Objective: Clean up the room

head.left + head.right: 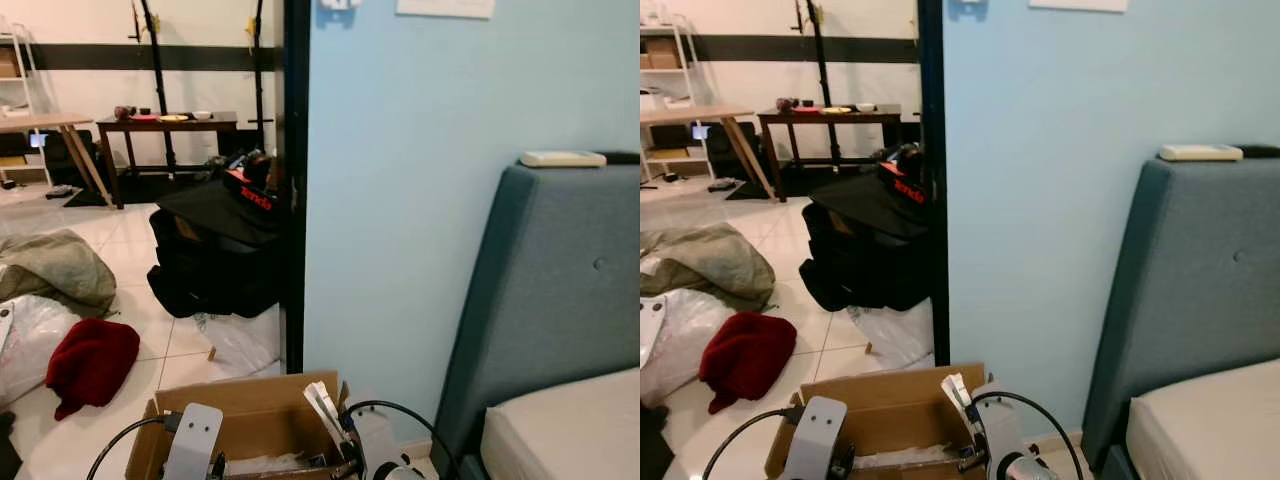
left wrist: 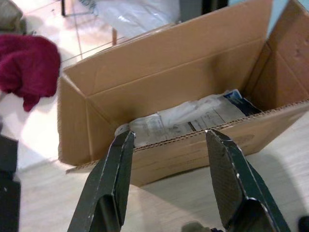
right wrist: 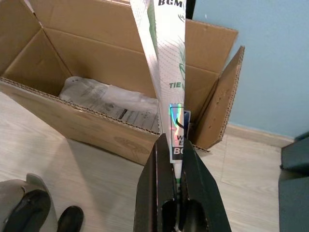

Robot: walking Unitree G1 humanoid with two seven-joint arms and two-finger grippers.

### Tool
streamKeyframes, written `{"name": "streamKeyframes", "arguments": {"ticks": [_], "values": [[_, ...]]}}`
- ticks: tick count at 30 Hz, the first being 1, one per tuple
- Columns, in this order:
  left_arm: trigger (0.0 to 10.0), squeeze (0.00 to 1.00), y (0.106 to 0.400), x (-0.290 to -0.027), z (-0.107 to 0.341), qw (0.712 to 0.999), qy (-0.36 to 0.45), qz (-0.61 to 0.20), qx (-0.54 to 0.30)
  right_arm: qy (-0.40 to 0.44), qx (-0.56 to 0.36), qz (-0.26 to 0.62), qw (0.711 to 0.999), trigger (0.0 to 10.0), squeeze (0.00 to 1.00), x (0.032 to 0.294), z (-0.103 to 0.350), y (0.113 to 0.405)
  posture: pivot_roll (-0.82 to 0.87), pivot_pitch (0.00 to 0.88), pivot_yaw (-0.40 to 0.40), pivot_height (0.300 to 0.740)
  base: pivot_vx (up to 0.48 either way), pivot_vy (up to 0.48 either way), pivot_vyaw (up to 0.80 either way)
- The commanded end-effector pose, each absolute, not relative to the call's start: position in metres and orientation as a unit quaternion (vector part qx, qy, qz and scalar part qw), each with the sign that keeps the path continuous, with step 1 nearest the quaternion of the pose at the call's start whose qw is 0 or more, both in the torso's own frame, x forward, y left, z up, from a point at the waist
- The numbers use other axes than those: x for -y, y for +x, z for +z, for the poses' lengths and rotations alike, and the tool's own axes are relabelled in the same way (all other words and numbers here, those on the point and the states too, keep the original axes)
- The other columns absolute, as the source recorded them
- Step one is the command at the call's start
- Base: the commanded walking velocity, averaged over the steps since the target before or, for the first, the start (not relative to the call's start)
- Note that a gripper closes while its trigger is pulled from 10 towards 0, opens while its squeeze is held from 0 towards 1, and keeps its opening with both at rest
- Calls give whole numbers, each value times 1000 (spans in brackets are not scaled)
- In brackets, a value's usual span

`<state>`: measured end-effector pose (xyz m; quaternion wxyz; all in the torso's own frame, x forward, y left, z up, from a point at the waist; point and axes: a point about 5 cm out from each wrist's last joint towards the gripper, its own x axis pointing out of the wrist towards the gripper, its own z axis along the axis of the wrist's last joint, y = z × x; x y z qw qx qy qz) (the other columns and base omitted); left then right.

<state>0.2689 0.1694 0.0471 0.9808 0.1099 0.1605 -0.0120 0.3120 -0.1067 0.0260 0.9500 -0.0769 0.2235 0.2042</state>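
An open cardboard box sits on the floor just in front of me, with a crumpled white plastic bag inside. My left gripper hangs open over the box's near wall, nothing between its fingers. My right gripper is shut on a flat white printed packet, held upright above the near right corner of the box. The packet's top pokes up beside the box's right flap.
A dark red cloth, a white plastic bag and an olive bundle lie on the tiled floor to the left. Black luggage stands by the door frame. A blue wall and a grey bed headboard are on the right.
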Motion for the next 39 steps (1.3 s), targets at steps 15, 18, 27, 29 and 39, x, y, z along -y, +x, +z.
{"name": "streamKeyframes", "arguments": {"ticks": [15, 18, 27, 29, 39], "values": [[10000, 0, 276, -209, 59, 955, 214, -94, -180, -186, -225, 326, 899, 10000, 0, 103, 53, 338, -8, 157, -61, 622, 0, 0, 0], [10000, 0, 277, -220, 67, 952, 225, -107, -175, -206, -222, 351, 886, 10000, 0, 102, 64, 345, -2, 182, -69, 622, 0, 0, 0], [10000, 0, 273, -224, 85, 937, 262, -179, -146, -279, -207, 377, 859, 10000, 0, 106, 84, 359, 12, 271, -86, 622, 0, 0, 0], [10000, 0, 274, -225, 89, 936, 267, -182, -138, -290, -198, 372, 859, 10000, 0, 107, 89, 363, 16, 280, -84, 622, 0, 0, 0], [10000, 0, 284, -226, 115, 922, 306, -228, -73, -344, -177, 370, 845, 10000, 0, 105, 106, 373, 19, 298, -83, 622, 0, 0, 0]]}}
